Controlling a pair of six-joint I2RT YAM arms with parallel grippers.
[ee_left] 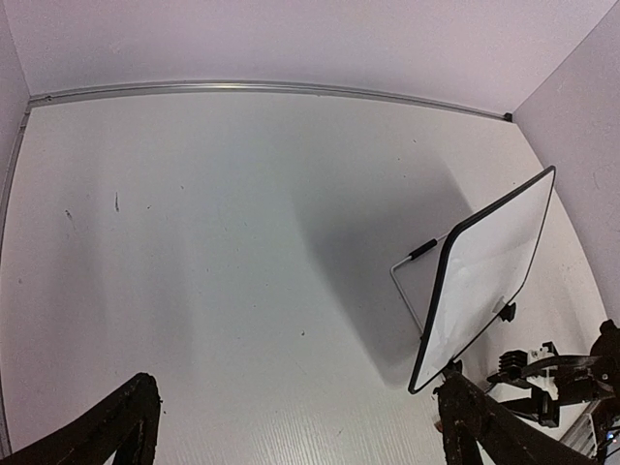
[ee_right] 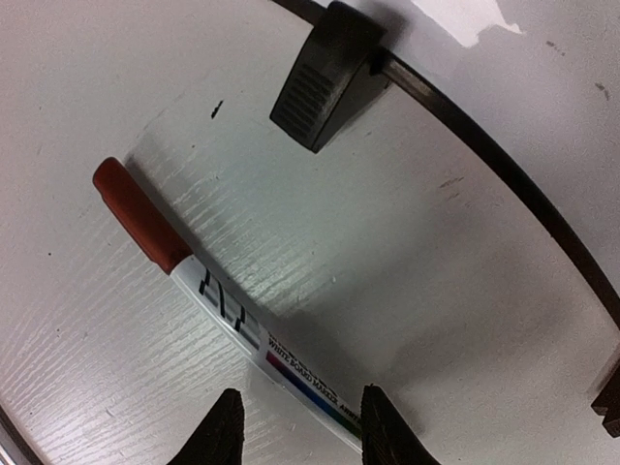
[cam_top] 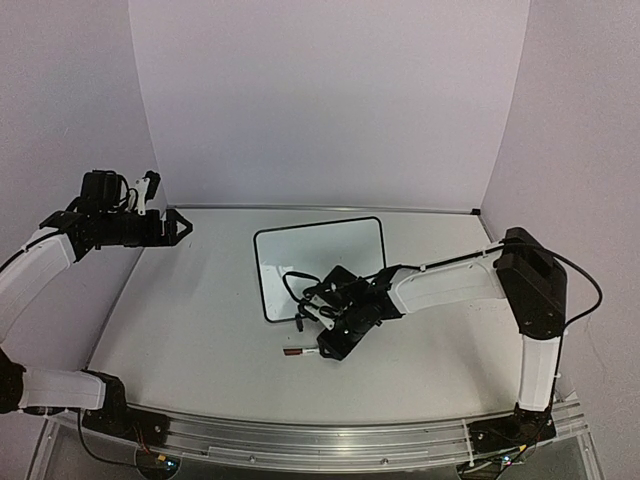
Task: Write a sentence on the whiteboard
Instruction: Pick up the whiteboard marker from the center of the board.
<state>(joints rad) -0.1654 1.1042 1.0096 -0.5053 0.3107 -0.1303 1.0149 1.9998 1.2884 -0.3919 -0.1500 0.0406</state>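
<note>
Marker lying within half-open right hand, left hand wide and empty

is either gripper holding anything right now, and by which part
Nothing is held. The right gripper straddles the tail of the red-capped white marker lying on the table; the left gripper is open and empty.

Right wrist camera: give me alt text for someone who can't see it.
A red-capped whiteboard marker lies on the white table, its barrel end between the right gripper's open fingertips. Above it are a black clip foot and the whiteboard's black frame.
</note>
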